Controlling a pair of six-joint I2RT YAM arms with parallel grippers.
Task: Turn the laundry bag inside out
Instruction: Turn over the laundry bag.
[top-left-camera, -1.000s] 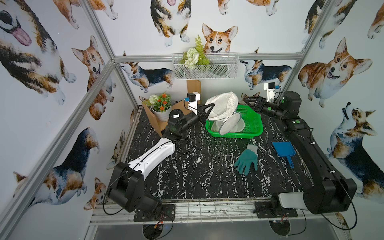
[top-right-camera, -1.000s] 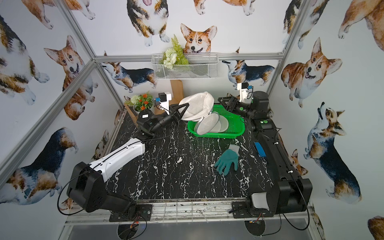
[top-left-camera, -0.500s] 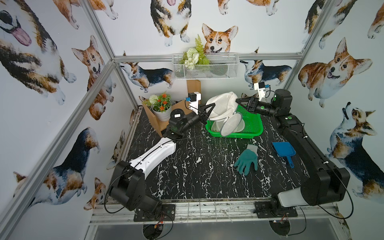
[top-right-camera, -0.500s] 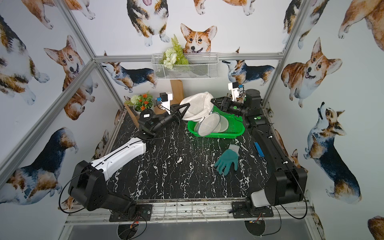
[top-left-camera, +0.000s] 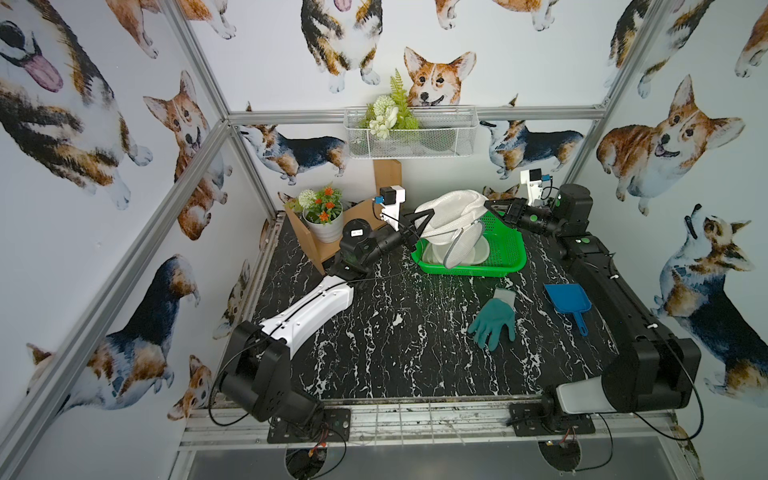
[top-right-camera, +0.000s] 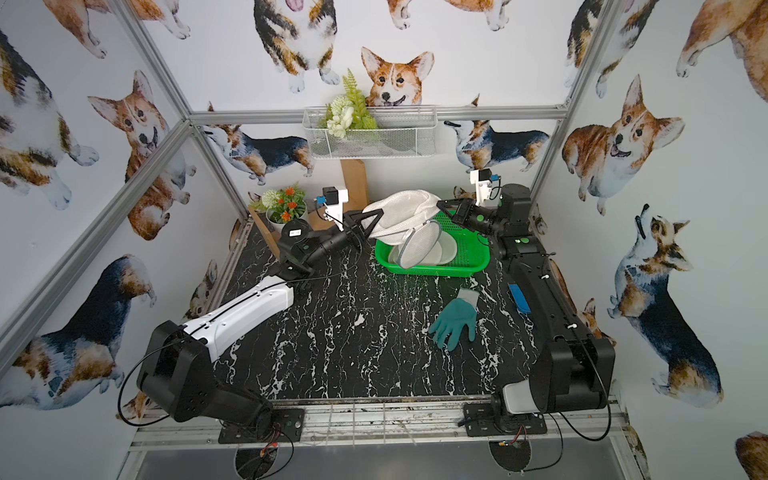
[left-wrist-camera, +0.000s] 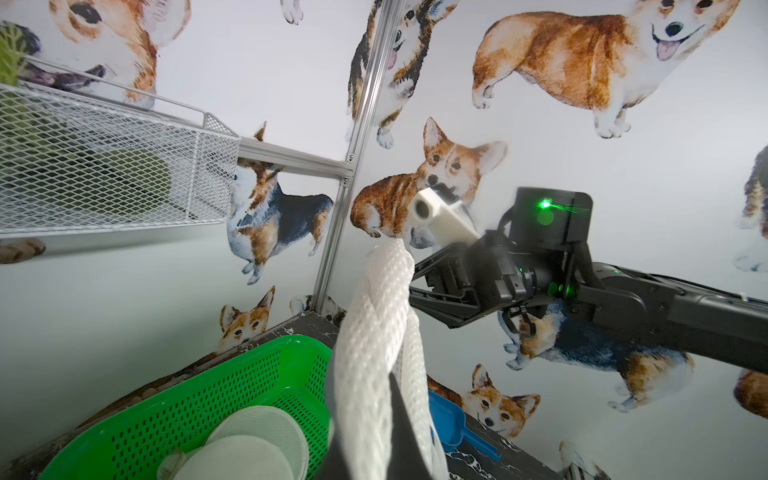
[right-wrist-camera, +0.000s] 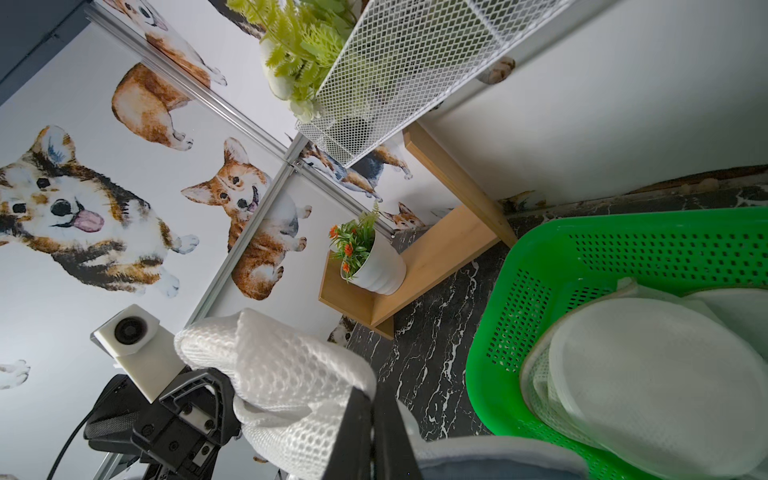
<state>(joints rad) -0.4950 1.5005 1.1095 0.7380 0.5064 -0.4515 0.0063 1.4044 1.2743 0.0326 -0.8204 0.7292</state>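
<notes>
Left claw (top-left-camera: 420, 222) and right claw (top-left-camera: 490, 206) each clamp closed on opposite ends of the white mesh laundry bag (top-left-camera: 453, 210), suspended over the green perforated plastic basket (top-left-camera: 505, 249).

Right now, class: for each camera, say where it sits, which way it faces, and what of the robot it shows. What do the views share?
Top views: high in front, looking down and back over the table; both arms show, left gripper and right gripper shut on the laundry bag.
Left wrist: on the left arm, facing across the bag to the right gripper; own finger shows.
Right wrist: on the right arm, facing the left gripper and potted plant; own fingers show.
Shared: all show the bag and green basket.
</notes>
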